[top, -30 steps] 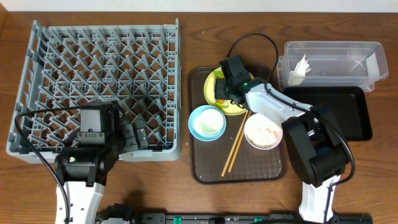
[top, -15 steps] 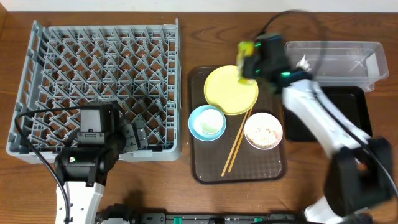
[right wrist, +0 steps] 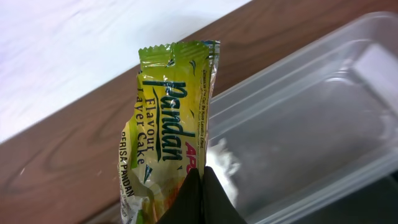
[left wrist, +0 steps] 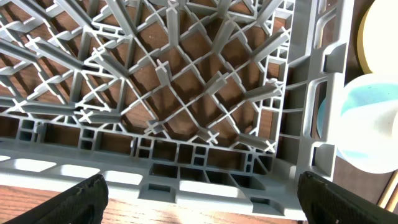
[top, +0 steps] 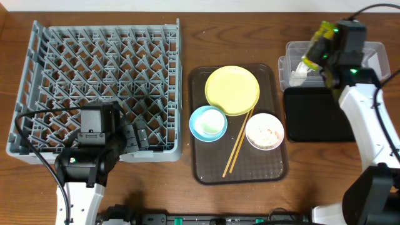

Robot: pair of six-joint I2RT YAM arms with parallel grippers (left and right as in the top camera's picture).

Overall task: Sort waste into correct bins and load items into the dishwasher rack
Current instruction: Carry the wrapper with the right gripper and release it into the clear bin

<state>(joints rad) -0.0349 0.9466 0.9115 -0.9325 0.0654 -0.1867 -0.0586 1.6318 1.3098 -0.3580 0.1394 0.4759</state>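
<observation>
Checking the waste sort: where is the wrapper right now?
Overhead, far right: the wrapper is pinched in the shut right gripper, held up by the clear tub's far rim, just beyond the tissue lying in that tub.

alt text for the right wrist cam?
Right gripper shut on a green Pandan layer cake snack wrapper, which stands up in the middle of the view. Clear plastic tub fills the right side, on a brown wooden table.
</observation>
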